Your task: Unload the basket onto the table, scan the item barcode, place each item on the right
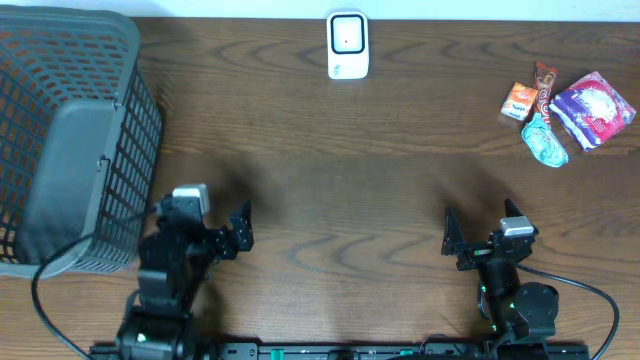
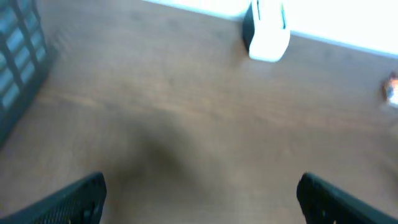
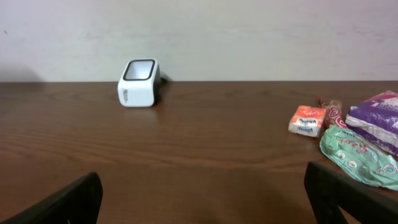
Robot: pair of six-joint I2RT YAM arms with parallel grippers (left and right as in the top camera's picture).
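The packaged items [image 1: 575, 108] were found clustered at two o'clock on the table [image 1: 330, 170], the white scanner [image 1: 348, 45] at twelve, while the left gripper [image 2: 200, 186] and right gripper [image 3: 202, 177] were held wide open and empty.

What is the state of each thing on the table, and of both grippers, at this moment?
Left gripper: open, empty.
Right gripper: open, empty.
Scanner: upright at the far edge, untouched.
Orange packet: lying flat, far right.
Snack bar: lying beside the orange packet.
Purple packet: lying flat.
Teal packet: lying, crumpled.
Basket: standing at the left.
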